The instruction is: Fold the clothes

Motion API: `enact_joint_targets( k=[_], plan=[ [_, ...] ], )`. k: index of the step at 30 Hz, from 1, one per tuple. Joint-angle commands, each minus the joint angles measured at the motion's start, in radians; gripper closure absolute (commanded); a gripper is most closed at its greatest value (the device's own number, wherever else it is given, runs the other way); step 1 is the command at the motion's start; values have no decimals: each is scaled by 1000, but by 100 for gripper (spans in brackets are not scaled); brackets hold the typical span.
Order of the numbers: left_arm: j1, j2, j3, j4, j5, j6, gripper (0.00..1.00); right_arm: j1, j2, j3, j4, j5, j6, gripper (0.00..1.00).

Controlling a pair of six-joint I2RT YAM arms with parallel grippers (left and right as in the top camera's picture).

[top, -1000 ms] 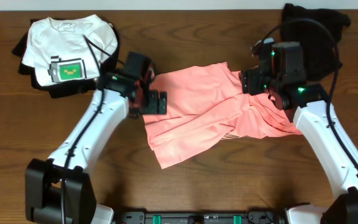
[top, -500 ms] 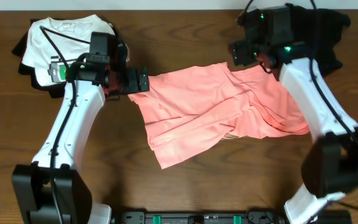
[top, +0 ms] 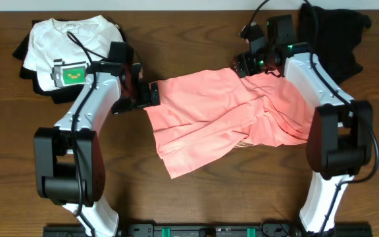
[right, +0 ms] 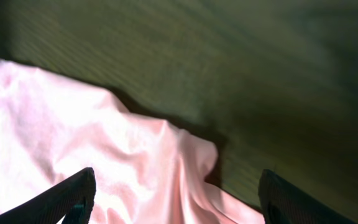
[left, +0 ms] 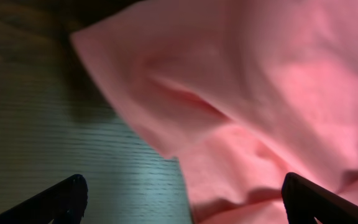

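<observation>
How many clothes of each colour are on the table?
Pink shirt: 1
White shirt: 1
Black heaps: 2 (left heap under the white shirt, right heap; pieces inside cannot be counted)
Total: 4

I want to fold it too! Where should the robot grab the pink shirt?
Probably by the two far corners of the shirt. They stick out onto bare table, while the middle is bunched. The left hand can come from the left, the right hand from the far side; both are open.
</observation>
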Motion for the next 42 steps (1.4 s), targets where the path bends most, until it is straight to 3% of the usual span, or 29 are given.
enact_joint_targets(
  k=[1, 20, 25, 31, 42],
  plan=[
    [48, 13, 10, 0, -17, 21, 0, -3, 53, 23, 5, -83, -14, 20],
    [77, 17, 4, 129, 16, 24, 0, -3, 166, 23, 51, -144, 19, 42],
    [77, 42, 4, 146, 17, 24, 0, -3, 166, 23, 87, -144, 24, 55],
    [77, 101, 4, 147, 18, 23, 1, -3, 166, 23, 92, -143, 38, 82],
    [77, 145, 4, 211, 70, 24, 1, -3, 166, 23, 88, -144, 38, 84]
  ],
)
